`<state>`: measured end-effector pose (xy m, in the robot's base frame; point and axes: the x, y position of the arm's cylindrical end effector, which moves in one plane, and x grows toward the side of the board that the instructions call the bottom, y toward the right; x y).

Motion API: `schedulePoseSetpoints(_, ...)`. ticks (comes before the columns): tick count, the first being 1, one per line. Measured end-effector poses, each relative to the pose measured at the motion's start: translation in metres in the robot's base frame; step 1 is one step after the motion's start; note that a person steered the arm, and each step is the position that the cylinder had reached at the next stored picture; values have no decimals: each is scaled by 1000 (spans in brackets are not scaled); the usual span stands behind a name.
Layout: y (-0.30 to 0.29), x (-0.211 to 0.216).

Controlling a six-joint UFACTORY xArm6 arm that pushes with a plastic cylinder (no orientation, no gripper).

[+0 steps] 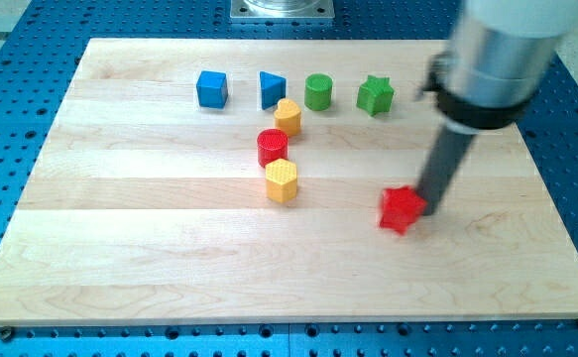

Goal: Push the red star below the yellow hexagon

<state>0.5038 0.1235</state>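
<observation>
Red star (402,209) | touching my tip (429,210) on view's left | right of yellow hexagon (282,181)

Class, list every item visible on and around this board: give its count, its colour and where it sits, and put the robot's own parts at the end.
blue cube: 1, blue, top row, furthest to the view's left
blue triangle: 1, blue, top row, right of the cube
green cylinder: 1, green, top row, right of the triangle
green star: 1, green, right end of the top row
yellow block: 1, yellow, rounded, just below the triangle
red cylinder: 1, red, between the two yellow blocks
yellow hexagon: 1, yellow, below the red cylinder
red star: 1, red, right of the hexagon
wooden board: 1, pale wood, on a blue perforated table
my tip: 1, dark rod, at the red star's right edge
</observation>
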Motion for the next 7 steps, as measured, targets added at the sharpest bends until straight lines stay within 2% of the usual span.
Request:
schedulePoseSetpoints(2,20,23)
schedulePoseSetpoints(3,-25,26)
schedulePoseSetpoints(4,-65,49)
schedulePoseSetpoints(6,-122,61)
schedulePoseSetpoints(7,-115,76)
